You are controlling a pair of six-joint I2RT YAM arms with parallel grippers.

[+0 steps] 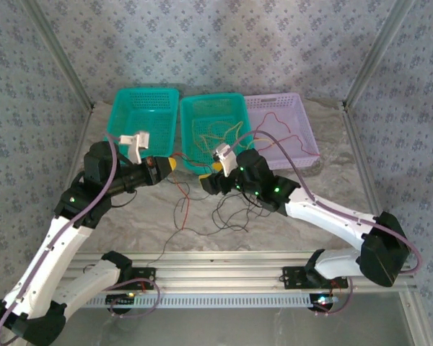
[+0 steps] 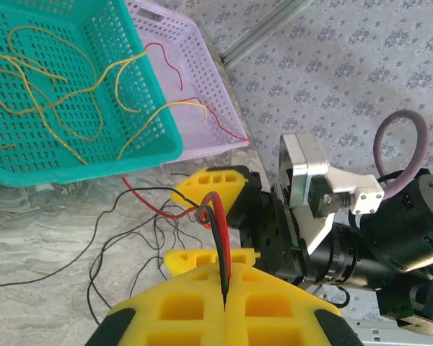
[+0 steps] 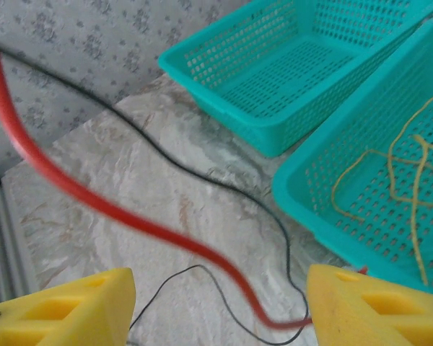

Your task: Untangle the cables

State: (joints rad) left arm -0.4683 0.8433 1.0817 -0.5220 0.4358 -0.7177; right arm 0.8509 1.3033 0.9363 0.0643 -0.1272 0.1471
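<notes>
My left gripper (image 1: 172, 164) (image 2: 225, 288) is shut on a red cable (image 2: 222, 238) and a black cable (image 2: 215, 234), which rise together from its yellow pads. My right gripper (image 1: 216, 168) (image 3: 218, 306) stands open just beyond, its jaws on either side of that same pair of cables. In the right wrist view the red cable (image 3: 130, 220) crosses the gap and meets the right-hand finger (image 3: 379, 306). More thin black cables (image 1: 224, 216) and a red one (image 1: 186, 203) lie looped on the table below both grippers.
Three baskets stand at the back: a bare teal one (image 1: 146, 119), a teal one (image 1: 234, 108) with several yellow cables (image 2: 65, 108), and a purple one (image 1: 307, 126) with red cables (image 1: 274, 119). Frame posts flank the table.
</notes>
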